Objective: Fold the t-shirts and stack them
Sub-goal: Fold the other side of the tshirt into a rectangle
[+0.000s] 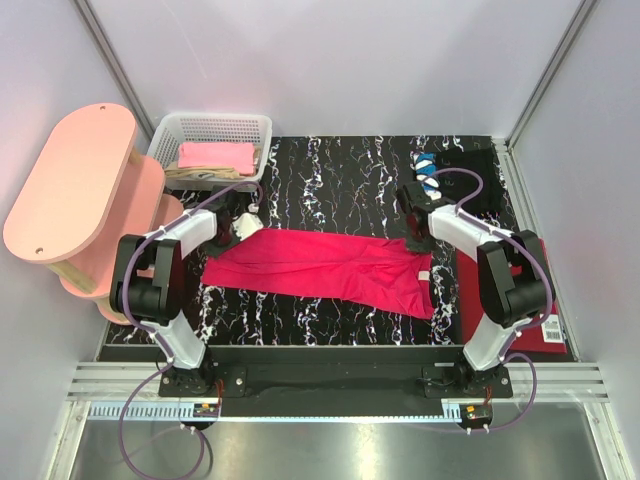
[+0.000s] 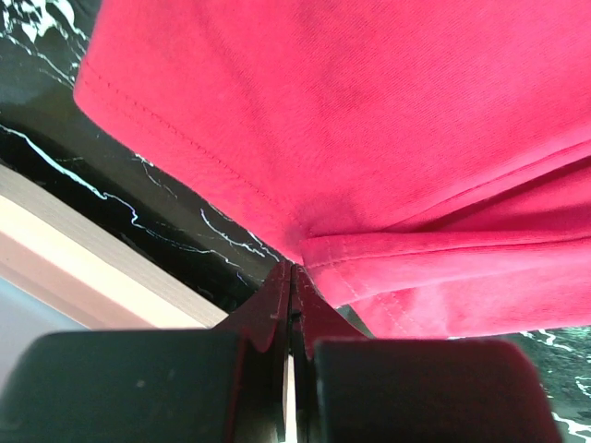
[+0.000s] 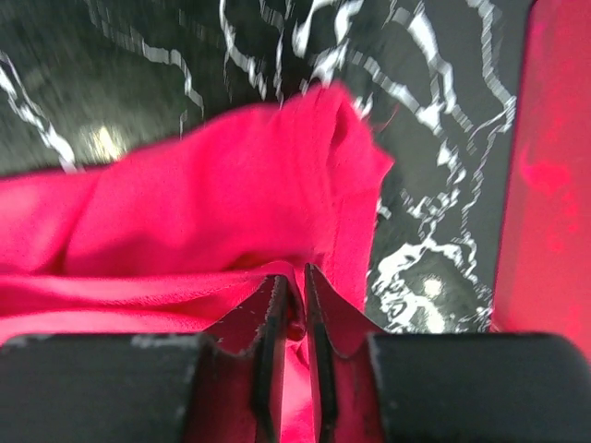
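The crimson t-shirt (image 1: 320, 270) lies on the surface (image 1: 330, 170), long axis 9-to-3 o'clock; left jaws clamp its 9 o'clock end, right jaws stand narrow around its 3 o'clock end, grip unconfirmed.

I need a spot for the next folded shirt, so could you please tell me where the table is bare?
Bare: the back middle of the table, between the basket and the black shirt, behind the red shirt; also the thin strip in front of it. Crowded: the right side, with the red board and right arm.
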{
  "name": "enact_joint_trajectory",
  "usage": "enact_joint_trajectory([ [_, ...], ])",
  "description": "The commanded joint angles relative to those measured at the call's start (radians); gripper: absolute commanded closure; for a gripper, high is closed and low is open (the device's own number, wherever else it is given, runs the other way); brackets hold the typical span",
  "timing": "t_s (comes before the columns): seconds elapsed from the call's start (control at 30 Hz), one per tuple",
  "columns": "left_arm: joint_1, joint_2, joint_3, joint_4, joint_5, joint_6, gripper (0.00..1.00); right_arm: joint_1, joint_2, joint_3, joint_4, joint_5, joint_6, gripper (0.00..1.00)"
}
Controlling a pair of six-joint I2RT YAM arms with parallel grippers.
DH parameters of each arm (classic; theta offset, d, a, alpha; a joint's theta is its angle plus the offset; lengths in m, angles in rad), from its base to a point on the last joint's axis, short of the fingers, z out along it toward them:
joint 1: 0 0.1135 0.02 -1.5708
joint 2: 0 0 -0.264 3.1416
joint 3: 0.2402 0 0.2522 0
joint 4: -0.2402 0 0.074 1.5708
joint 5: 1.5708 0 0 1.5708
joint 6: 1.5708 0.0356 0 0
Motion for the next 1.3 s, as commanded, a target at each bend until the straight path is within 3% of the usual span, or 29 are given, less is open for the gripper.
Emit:
enact_joint_trajectory([
  [0.0, 0.017, 0.009, 0.016, 0.022, -0.017, 0.018, 1.00, -0.043, 0.015, 0.094, 0.016, 0.009, -0.025, 0.82],
  [0.17, 0.020, 0.021, 0.027, 0.031, -0.022, 0.013, 1.00, -0.050, 0.076, 0.185, 0.012, 0.001, -0.049, 0.80],
  [0.27, 0.024, 0.023, 0.034, 0.036, -0.040, 0.007, 0.95, -0.052, 0.107, 0.231, -0.016, 0.019, -0.057, 0.48],
  [0.3, 0.024, 0.017, 0.031, 0.034, -0.043, 0.007, 0.86, -0.052, 0.114, 0.240, -0.028, 0.024, -0.054, 0.35],
  [0.33, 0.024, 0.007, 0.028, 0.034, -0.043, 0.003, 0.69, -0.054, 0.113, 0.246, -0.052, 0.035, -0.052, 0.28],
  [0.43, 0.024, -0.049, 0.009, 0.021, -0.017, -0.008, 0.51, -0.050, 0.052, 0.237, -0.076, 0.092, -0.032, 0.15],
  [0.47, 0.024, -0.083, 0.001, 0.013, -0.011, -0.010, 0.43, -0.050, 0.026, 0.221, -0.079, 0.099, -0.023, 0.14],
  [0.5, 0.024, -0.100, -0.011, 0.008, 0.004, -0.011, 0.42, -0.050, -0.040, 0.210, -0.079, 0.102, -0.017, 0.13],
  [0.67, 0.023, -0.178, -0.033, -0.048, 0.061, -0.025, 0.42, -0.043, -0.233, 0.118, -0.070, -0.051, 0.027, 0.16],
  [0.8, 0.021, -0.198, -0.047, -0.073, 0.098, -0.031, 0.44, -0.035, -0.318, 0.024, -0.033, -0.273, 0.079, 0.22],
  [0.97, -0.017, -0.165, -0.080, -0.088, 0.121, -0.057, 0.49, -0.027, -0.278, -0.099, 0.022, -0.330, 0.124, 0.28],
  [1.27, -0.048, -0.092, -0.033, -0.084, 0.141, -0.088, 0.49, -0.027, -0.217, -0.149, 0.078, -0.352, 0.132, 0.29],
])
